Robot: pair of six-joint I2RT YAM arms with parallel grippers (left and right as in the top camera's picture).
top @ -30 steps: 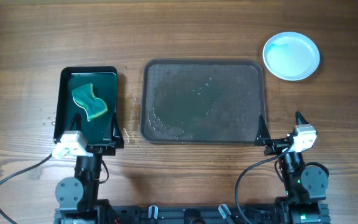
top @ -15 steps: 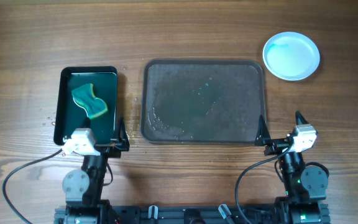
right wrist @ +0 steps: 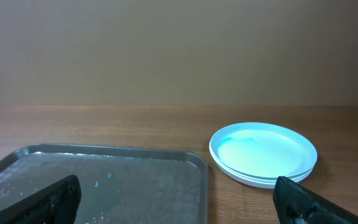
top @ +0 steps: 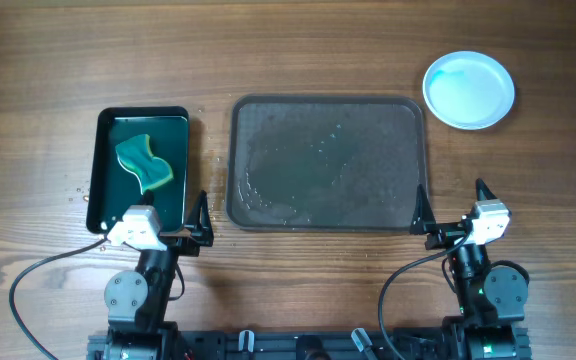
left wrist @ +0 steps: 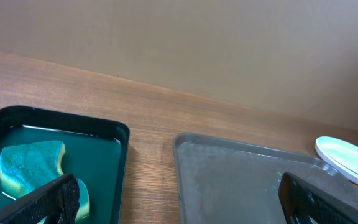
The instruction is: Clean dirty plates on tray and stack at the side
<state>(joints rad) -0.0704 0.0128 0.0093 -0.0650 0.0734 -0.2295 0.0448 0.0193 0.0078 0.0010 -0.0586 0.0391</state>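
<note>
The plates (top: 468, 89) sit stacked on the bare table at the back right, white with a bluish top and a blue-green smear visible; the stack also shows in the right wrist view (right wrist: 263, 153) and at the edge of the left wrist view (left wrist: 348, 158). The large grey-brown tray (top: 328, 162) lies in the middle, wet and holding no plates; it also shows in both wrist views (left wrist: 229, 180) (right wrist: 104, 180). My left gripper (top: 184, 222) is open and empty at the tray's front left corner. My right gripper (top: 451, 211) is open and empty at its front right corner.
A smaller glossy black tray (top: 98, 160) holding greenish water and a green sponge (top: 144, 164) stands left of the big tray. Water drops lie on the wood between the two trays.
My left arm has shifted right, from the black tray's front edge toward the gap between the two trays. The right arm has not moved.
</note>
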